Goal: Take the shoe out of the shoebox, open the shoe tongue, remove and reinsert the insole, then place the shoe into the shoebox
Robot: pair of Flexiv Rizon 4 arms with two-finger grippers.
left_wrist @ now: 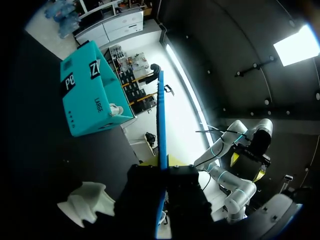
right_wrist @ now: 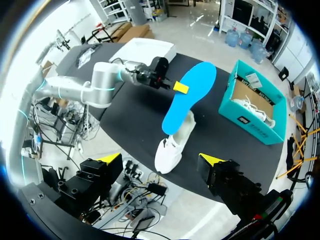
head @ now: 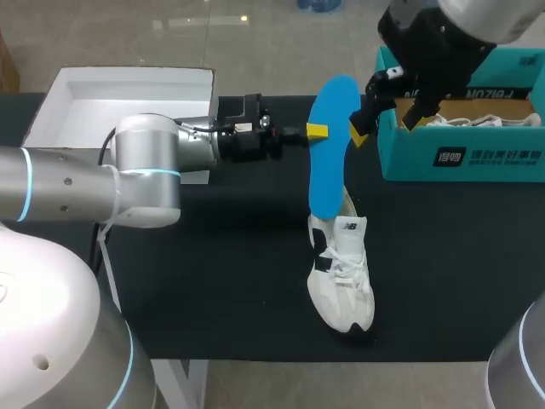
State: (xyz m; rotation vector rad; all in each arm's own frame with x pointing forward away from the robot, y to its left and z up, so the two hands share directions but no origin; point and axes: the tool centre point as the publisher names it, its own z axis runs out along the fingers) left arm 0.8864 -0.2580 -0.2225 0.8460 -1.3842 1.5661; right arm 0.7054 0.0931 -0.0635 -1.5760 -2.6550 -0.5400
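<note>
your left gripper [head: 318, 132] pinches the blue insole [head: 328, 153], its lower end at the white sneaker [head: 345, 277] mouth. your right gripper [head: 385, 121] hangs open near the teal shoebox [head: 460, 158]. insole step, i judge; next, slide it back in straight.

Our head cam sits high behind us, looking down on the bench [head: 213, 281]. Left wrist cam looks low across it, v. close & edge-on to the insole [left_wrist: 161, 125], shoebox [left_wrist: 90, 95] beyond. Right wrist cam looks down from well above, most of the bench in frame. All 3 share insole, shoebox & shoe [right_wrist: 170, 150].
</note>
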